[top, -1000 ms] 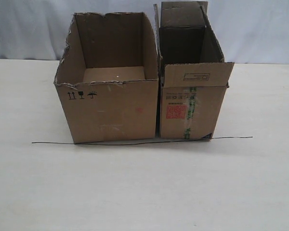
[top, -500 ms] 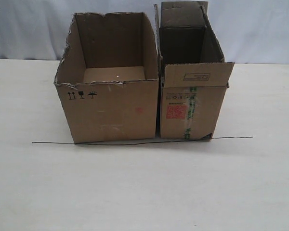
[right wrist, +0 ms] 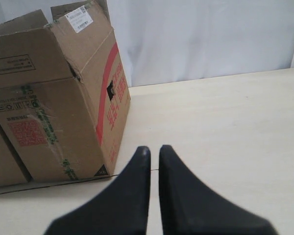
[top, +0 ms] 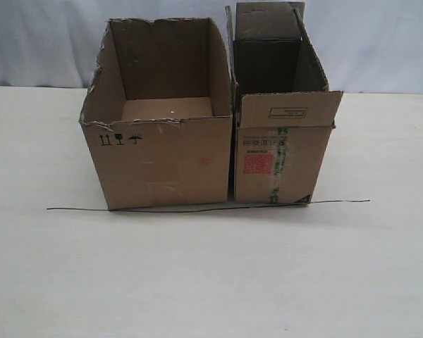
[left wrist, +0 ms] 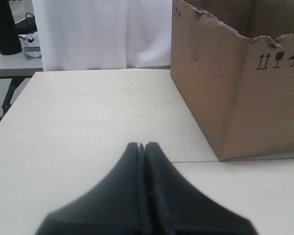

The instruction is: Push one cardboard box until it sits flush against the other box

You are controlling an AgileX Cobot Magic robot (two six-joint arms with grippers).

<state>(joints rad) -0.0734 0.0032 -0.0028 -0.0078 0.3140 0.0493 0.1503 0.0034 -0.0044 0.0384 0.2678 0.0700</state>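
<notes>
The cardboard box (top: 162, 162), wide with ragged torn top edges and black handling symbols, stands left of centre in the exterior view. The other box (top: 282, 151), narrower with a red sticker and green-printed tape, stands right beside it; only a thin dark seam shows between their sides. Neither gripper appears in the exterior view. My left gripper (left wrist: 141, 145) is shut and empty, low over the table, apart from the cardboard box (left wrist: 245, 93). My right gripper (right wrist: 154, 149) has its fingers nearly together with a narrow slit, holding nothing, just off the corner of the other box (right wrist: 59, 98).
A thin dark line (top: 197, 208) runs along the table under the front faces of both boxes. A white curtain (top: 381, 42) hangs behind. The left wrist view shows the table's edge and another table with dark items (left wrist: 5, 29) beyond it.
</notes>
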